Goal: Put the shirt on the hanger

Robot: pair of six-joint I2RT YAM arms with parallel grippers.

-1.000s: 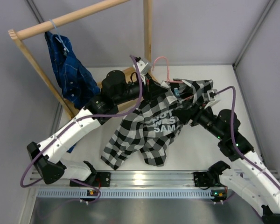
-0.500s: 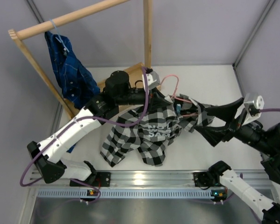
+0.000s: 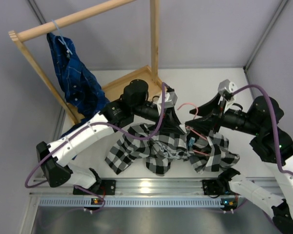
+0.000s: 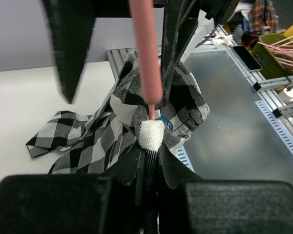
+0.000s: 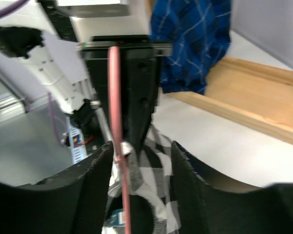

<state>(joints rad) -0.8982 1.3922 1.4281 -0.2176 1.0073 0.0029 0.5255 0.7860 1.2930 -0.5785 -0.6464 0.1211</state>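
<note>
White tabletop (image 3: 224, 83) fills the workspace, with an aluminium rail (image 3: 156, 187) along its near edge. Just beyond the rail the shirt (image 3: 161, 151) lies in a crumpled heap, one part spread out to the left, its upper folds gathered under the two grippers. Above it the left gripper (image 4: 149, 148) has its fingers pressed together on the shirt, at a white patch of cloth beside the hanger's pink wire. Facing it, the right gripper (image 5: 142, 148) is spread, one finger on either side of the same wire. Farther back stands a wooden rack (image 3: 78, 17) with a dark blue plaid shirt (image 3: 71, 73) hanging from it.
</note>
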